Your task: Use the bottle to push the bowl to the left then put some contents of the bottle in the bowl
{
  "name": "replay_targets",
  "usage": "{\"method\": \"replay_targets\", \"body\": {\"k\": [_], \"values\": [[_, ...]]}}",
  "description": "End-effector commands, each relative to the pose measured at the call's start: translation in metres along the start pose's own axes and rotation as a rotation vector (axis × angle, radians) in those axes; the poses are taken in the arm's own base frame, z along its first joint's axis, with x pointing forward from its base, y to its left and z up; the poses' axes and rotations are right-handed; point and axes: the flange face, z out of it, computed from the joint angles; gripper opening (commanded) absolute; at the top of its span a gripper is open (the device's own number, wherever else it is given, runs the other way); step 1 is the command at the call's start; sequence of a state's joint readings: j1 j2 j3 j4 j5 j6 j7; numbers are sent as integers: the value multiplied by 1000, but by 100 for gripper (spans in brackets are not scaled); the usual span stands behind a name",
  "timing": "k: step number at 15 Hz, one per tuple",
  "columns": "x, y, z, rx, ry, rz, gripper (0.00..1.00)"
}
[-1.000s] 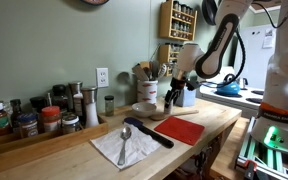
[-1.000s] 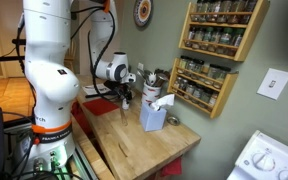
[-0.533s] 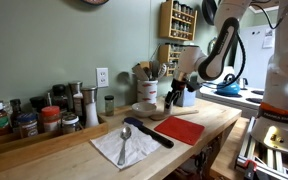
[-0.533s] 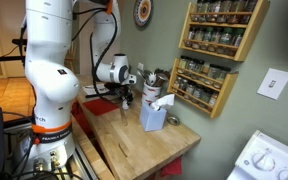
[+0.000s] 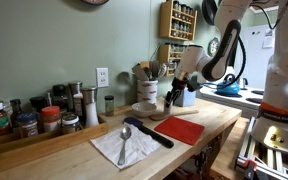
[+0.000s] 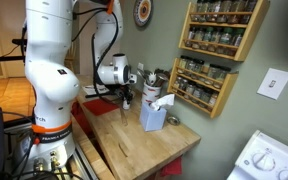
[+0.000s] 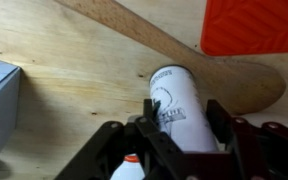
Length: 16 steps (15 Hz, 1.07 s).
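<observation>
Gripper (image 7: 182,128) has its fingers (image 7: 222,128) closing in on both sides of the bottle (image 7: 174,95), but it's not clamped between them yet. Bottle's over the wooden counter (image 7: 64,60), just right of the bowl (image 5: 146,108).

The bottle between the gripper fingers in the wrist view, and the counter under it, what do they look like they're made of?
The bottle is probably plastic: it has a smooth whitish wall with a soft sheen and dark print, though coated card can't be ruled out. The counter looks like wood with a satin finish, pale tan with long grain streaks.
</observation>
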State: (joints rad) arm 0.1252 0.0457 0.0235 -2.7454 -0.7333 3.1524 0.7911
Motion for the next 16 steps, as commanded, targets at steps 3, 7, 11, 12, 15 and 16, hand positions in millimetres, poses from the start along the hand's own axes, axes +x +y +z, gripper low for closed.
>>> {"method": "replay_targets", "body": {"k": [3, 7, 11, 12, 15, 16], "values": [[-4, 7, -12, -19, 29, -51, 30], [6, 6, -33, -50, 94, -259, 30], [21, 3, -38, -41, 151, -415, 30], [25, 3, -38, -45, 159, -440, 30], [35, 6, -30, -30, 172, -498, 30], [38, 6, -26, -22, 171, -511, 30]]}}
